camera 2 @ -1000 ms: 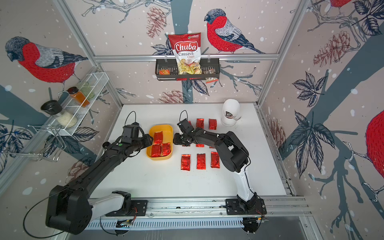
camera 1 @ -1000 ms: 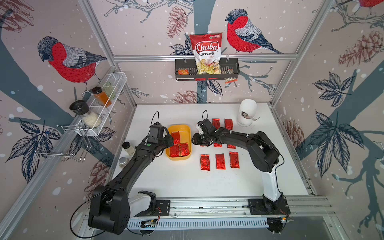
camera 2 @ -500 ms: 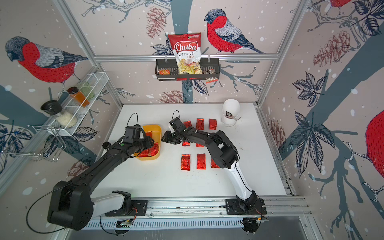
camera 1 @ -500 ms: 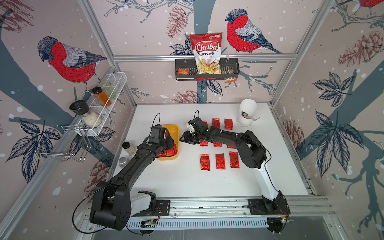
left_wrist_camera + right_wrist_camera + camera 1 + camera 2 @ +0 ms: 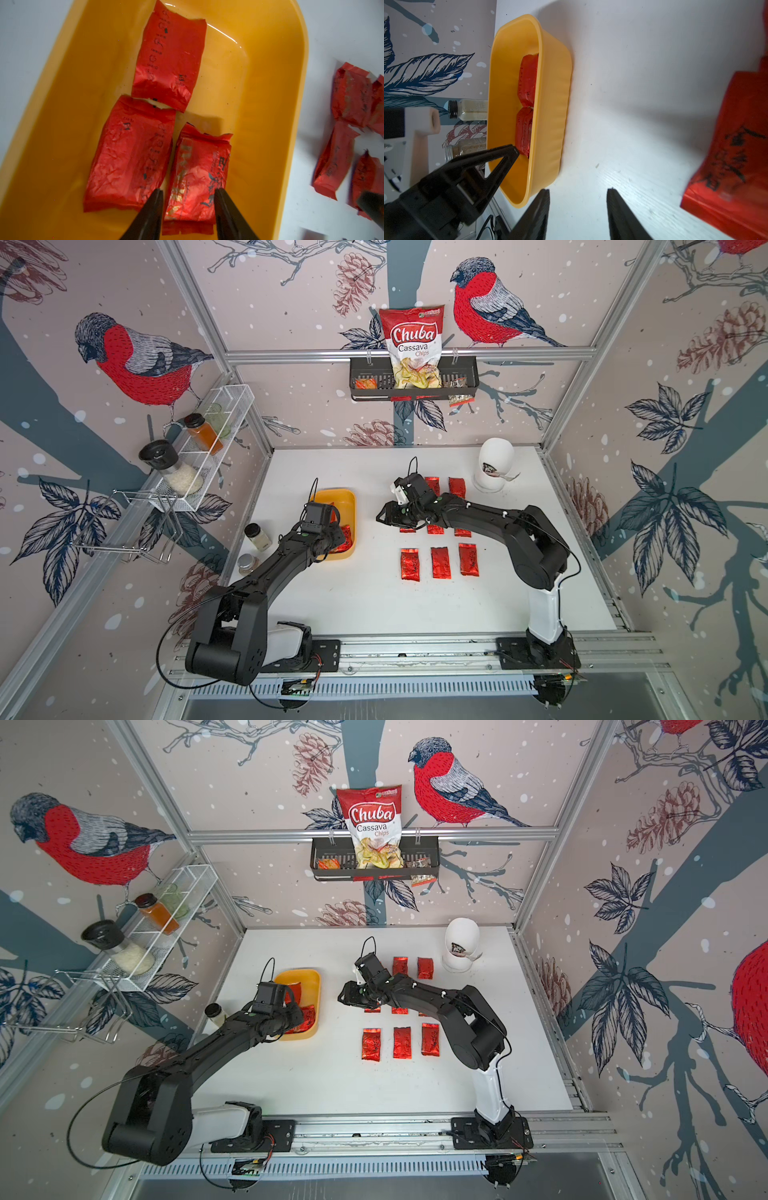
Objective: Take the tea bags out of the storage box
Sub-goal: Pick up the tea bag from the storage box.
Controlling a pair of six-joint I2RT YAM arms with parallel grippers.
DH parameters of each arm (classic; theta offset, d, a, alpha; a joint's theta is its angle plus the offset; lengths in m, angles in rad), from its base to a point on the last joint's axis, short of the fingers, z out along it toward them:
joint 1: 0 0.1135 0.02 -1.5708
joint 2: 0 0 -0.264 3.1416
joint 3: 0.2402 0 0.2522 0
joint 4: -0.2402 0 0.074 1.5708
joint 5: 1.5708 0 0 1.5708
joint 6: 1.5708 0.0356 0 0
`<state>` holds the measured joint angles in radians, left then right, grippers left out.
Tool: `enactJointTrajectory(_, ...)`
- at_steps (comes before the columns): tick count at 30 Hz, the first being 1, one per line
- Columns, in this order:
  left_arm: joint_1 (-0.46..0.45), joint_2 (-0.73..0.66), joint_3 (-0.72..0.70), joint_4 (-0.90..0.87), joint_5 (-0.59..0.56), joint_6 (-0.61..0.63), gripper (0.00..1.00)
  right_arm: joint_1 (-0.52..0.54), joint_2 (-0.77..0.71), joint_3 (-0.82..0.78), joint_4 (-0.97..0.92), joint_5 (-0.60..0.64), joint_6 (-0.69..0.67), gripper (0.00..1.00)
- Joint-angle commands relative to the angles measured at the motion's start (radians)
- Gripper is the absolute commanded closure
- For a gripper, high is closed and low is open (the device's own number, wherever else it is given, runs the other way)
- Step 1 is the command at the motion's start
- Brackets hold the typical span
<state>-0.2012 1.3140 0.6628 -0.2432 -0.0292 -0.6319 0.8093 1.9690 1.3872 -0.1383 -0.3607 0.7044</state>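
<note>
Red foil tea bags [image 5: 170, 60]: three remained in the storage box [image 5: 270, 104]. We noted the left gripper [image 5: 189, 192] had dropped in, jaws flanking one (grip unconfirmed; we couldn't tell). The right gripper [image 5: 578, 190] hovered near the box, parted, empty. Another extraction looked imminent.

The tea bags [image 5: 166, 62] are shiny red with dark writing. The storage box [image 5: 259, 104] is mustard yellow. The table [image 5: 365, 593] is white. The chips bag [image 5: 411, 344] is red and white. The walls [image 5: 291, 290] are pale pink with red-and-grey birds [image 5: 141, 364] and dark blue leaves [image 5: 673, 414].
</note>
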Motion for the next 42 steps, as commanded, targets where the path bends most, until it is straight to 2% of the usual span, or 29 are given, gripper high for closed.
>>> enactJointTrajectory(1,0.003,0.043,0.007,0.038,-0.015,0.001,0.55,0.005,-0.056,-0.033,-0.009,0.045,-0.059,0.5)
enactJointTrajectory(8,0.003,0.125,0.009,0.075,0.0,0.014,0.55,0.012,-0.122,-0.052,-0.042,0.046,-0.102,0.5)
enactJointTrajectory(10,0.003,0.132,0.006,0.089,0.014,0.014,0.57,0.012,-0.128,-0.056,-0.042,0.048,-0.107,0.5)
enactJointTrajectory(12,0.003,0.134,0.004,0.099,0.029,0.015,0.64,0.009,-0.127,-0.059,-0.041,0.046,-0.108,0.5)
enactJointTrajectory(18,0.003,0.122,0.011,0.089,0.036,0.023,0.94,0.001,-0.108,-0.056,-0.034,0.043,-0.106,0.5)
enactJointTrajectory(20,0.003,0.111,0.015,0.081,0.031,0.025,1.0,0.001,-0.105,-0.053,-0.036,0.043,-0.105,0.5)
enactJointTrajectory(32,0.003,-0.041,0.135,-0.08,-0.034,0.053,1.0,-0.012,-0.132,-0.036,-0.056,0.046,-0.118,0.5)
enactJointTrajectory(37,0.003,-0.068,0.231,-0.128,0.027,0.069,1.0,-0.05,-0.18,-0.038,-0.076,0.049,-0.131,0.5)
enactJointTrajectory(42,-0.031,-0.016,0.33,-0.12,0.093,0.053,1.0,-0.116,-0.255,-0.059,-0.101,0.047,-0.147,0.5)
